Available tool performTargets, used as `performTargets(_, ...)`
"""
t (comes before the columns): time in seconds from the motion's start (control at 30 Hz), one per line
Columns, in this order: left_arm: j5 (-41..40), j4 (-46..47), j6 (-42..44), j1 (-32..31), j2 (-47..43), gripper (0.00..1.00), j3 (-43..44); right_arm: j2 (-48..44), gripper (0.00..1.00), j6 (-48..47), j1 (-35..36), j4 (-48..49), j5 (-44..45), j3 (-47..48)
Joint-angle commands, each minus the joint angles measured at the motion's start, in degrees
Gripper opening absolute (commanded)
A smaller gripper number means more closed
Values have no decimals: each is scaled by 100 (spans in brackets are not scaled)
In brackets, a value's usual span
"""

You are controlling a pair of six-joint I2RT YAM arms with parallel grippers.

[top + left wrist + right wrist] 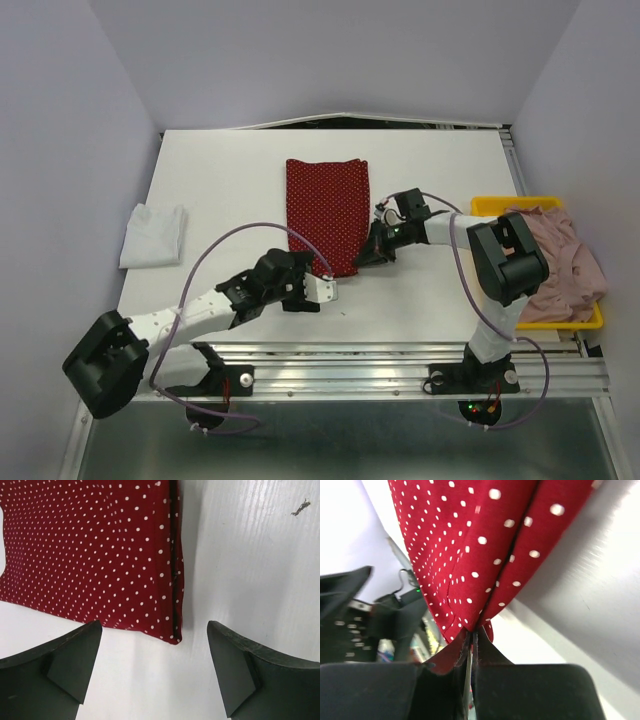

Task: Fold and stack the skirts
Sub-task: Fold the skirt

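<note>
We list a white desk, dark red white-dotted cloth skirt folded flat mid-desk, dusty pink ruffled cloth skirt heaped in yellow plastic tray at right, right claw pinched shut on the red skirt's near corner, left claw spread wide, empty, just beside it.

Bright even light, soft shadows; right wrist close-up slightly blurred
</note>
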Motion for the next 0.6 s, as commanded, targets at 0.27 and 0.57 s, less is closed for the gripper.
performTargets(0.27,-755,1683,48,-495,1868,97,507,192,1,1153,-223,52,-818,137)
performTargets(0.57,-1237,1990,100,-495,2694,83,683,148,1,1979,-329,657,-1169,-266)
